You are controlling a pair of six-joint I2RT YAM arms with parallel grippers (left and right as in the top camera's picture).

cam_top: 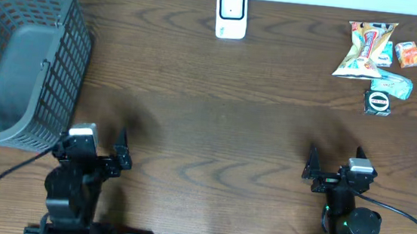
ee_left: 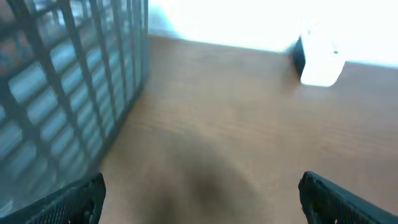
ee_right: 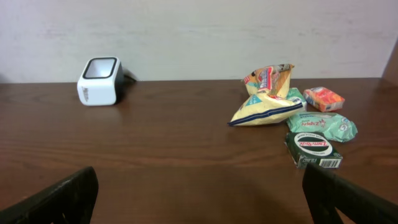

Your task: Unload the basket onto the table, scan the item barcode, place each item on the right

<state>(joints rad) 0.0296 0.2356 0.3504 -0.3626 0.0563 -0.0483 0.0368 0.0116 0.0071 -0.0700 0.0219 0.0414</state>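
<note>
A grey basket (cam_top: 17,55) sits far left, with the left gripper (ee_left: 200,193) beside it, jaws spread and empty. The white scanner (cam_top: 231,13) stands mid-table at the far edge. The right gripper (ee_right: 199,183), likewise released, faces the snack bag (cam_top: 364,49) and small packets (cam_top: 389,86) far right.

I see the middle of the table (cam_top: 216,118) bare, from the near edge up to the scanner (cam_top: 231,14) at the far edge. The basket (cam_top: 24,55) blocks the far left corner, close beside my left gripper (cam_top: 100,142). The snacks (cam_top: 373,56) crowd the far right corner.
</note>
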